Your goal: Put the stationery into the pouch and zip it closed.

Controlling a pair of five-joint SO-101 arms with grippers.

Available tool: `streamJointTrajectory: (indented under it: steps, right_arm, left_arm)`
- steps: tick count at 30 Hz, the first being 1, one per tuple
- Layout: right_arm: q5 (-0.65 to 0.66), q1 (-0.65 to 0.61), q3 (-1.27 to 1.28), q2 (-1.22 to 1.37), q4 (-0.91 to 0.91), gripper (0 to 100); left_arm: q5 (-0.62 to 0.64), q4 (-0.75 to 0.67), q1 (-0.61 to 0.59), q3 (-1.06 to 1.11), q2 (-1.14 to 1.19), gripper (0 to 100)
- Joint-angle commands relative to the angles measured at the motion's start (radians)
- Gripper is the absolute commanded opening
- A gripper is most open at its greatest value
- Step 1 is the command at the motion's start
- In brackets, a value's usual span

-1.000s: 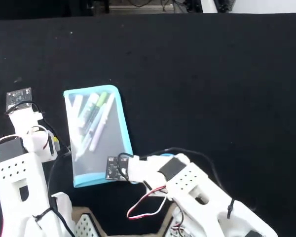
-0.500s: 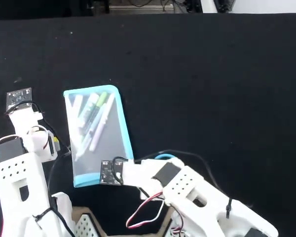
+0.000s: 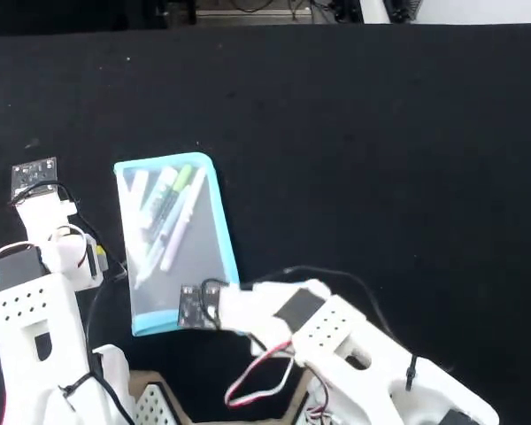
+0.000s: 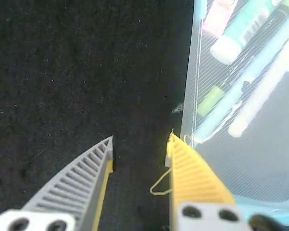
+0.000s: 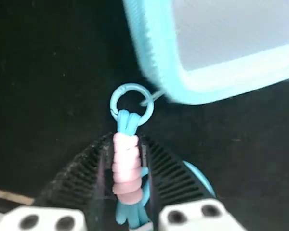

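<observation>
Black counter (image 3: pixel 380 159) lies open around the pouch (image 3: pixel 181 274). Off its near corner the right jaws clamp the pull (image 5: pixel 126 168); the left jaws gape empty at its side edge.

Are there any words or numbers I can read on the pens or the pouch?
None can be read.
Any print on the pens inside the pouch is too blurred.
The zip pull held in the right pincer bears no writing.
</observation>
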Motion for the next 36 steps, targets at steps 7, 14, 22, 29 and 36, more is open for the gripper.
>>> streamJointTrajectory:
  steps: [7,14,22,29,36]
  right_arm:
    - [-0.037,0.219,-0.294,0.002,0.11,1.0]
    - [-0.163,0.216,-0.466,0.002,0.149,1.0]
    - [-0.252,0.215,-0.763,0.004,0.316,1.0]
    - [-0.275,0.215,-0.951,0.007,0.318,1.0]
    - [-0.275,0.124,-1.132,0.01,0.313,1.0]
  left_arm:
    - [0.011,-0.006,0.159,-0.042,-0.021,18]
    - [0.011,0.038,0.183,-0.045,-0.021,18]
    - [0.003,0.1,0.176,-0.15,-0.021,18]
    - [-0.037,0.25,0.177,-0.318,-0.021,18]
    - [-0.075,0.293,0.183,-0.348,-0.021,18]
